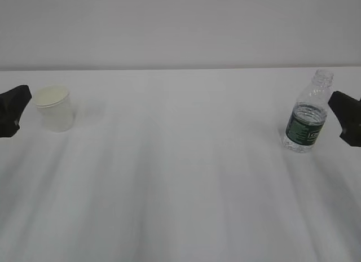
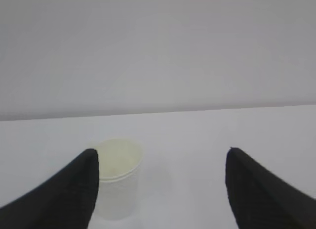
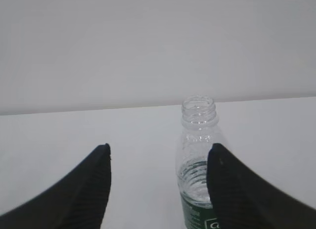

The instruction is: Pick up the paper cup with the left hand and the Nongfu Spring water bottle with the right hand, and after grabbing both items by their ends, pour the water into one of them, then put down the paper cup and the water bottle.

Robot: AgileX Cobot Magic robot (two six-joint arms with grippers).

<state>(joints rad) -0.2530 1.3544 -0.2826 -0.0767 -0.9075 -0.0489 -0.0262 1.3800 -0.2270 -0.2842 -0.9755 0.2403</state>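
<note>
White cup (image 1: 54, 108) left, uncapped part-full bottle (image 1: 307, 115) right

No words, numbers or brand names can be read anywhere. The only printed surface is the dark green label band (image 1: 305, 129) on the Nongfu Spring water bottle (image 1: 308, 114), which stands just in front of the right hand (image 3: 159, 162), close against its right finger. The band carries a white mark (too blurred and small to make out as letters), and in the right wrist view only a cropped white outline shows at the bottom edge. The paper cup (image 1: 54, 108) near the left hand (image 2: 162, 167) is plain white, with no print.
</note>
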